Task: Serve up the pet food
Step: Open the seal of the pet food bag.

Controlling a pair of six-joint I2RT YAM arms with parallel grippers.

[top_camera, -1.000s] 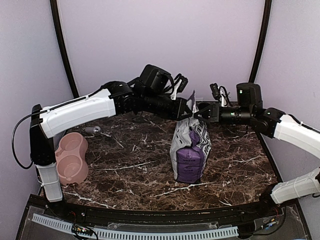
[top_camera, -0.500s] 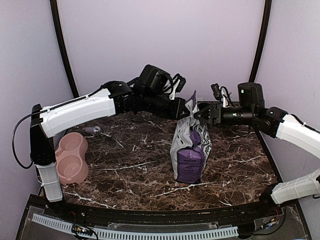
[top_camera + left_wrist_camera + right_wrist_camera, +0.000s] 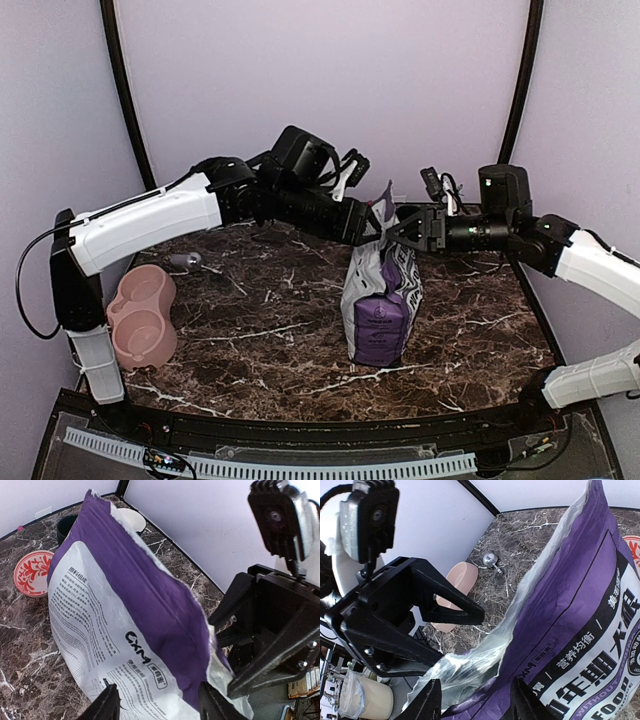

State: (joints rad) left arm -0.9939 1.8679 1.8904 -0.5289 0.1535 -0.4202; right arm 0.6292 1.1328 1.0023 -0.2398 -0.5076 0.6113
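Lilac walls box in the dark brown marbled counter (image 3: 260,340) on three sides, so the only real slack is the bare stretch in front of and to the left of the tall purple-and-white printed bag (image 3: 378,300). It stands upright a bit right of centre, ragged torn top edge up. The left tool (image 3: 370,228) comes in from the left and the right tool (image 3: 394,228) from the right, nearly nose to nose at that edge. Both have their jaws spread wide, straddling the torn film rather than pinching it (as far as the wrist views show). The bag of pet food can be seen in every view. A pink plastic double bowl (image 3: 143,315) hugs the left edge by the left arm's base, with a small metal scoop (image 3: 185,262) behind it, well apart from the bag.
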